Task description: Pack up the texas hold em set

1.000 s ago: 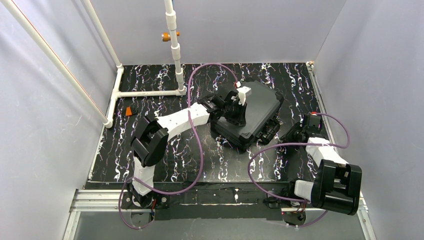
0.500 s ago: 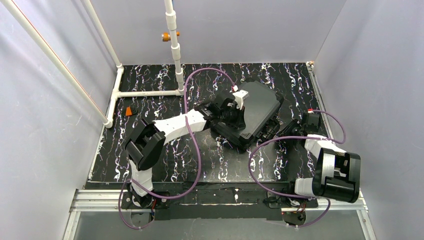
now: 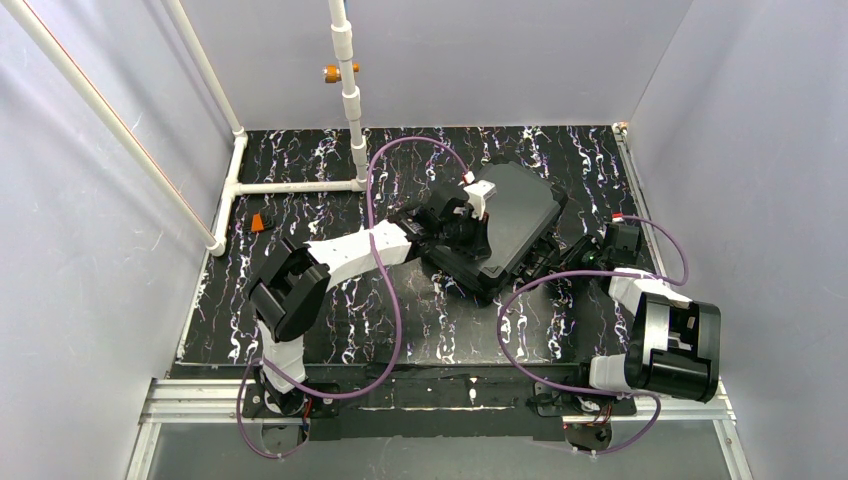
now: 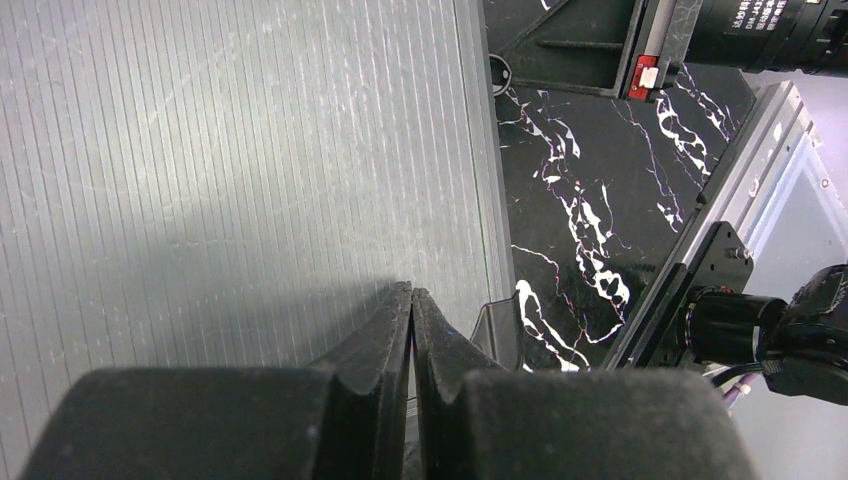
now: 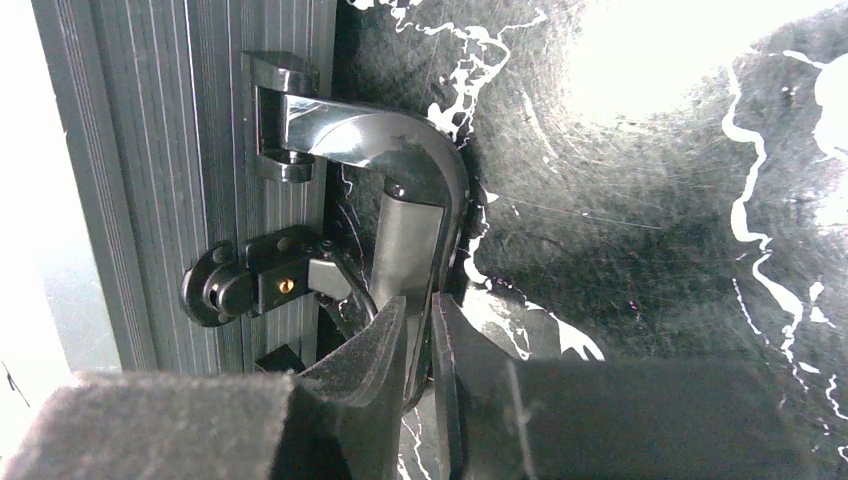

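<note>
**Case closed; fastening step in hand**

The black case (image 3: pixel 515 215) lies closed and skewed on the tabletop (image 3: pixel 330 300), toward the far right corner. We see no chips, dice or cards outside it.

The left pincer (image 4: pixel 411 300) rests on the ribbed lid (image 4: pixel 230 150), fingers together and holding nothing. The right pincer (image 5: pixel 415 320) is at the case side facing the right edge. It is drawn to a thin slit with nothing visible between, tips at the glossy handle (image 5: pixel 400 160). A latch (image 5: pixel 260 285) with a brass rivet sits just beside the handle.

A small orange item (image 3: pixel 258 222) lies well apart by the left edge; we cannot identify it.

Judgement: the lid is pinned and the latches are to be snapped. The next move calls for the right tips to shift onto the latch and press it flat, the left bearing down.

Writing: none on the case. There is white lettering on a black barrel (image 4: pixel 760 25), too small to read.
</note>
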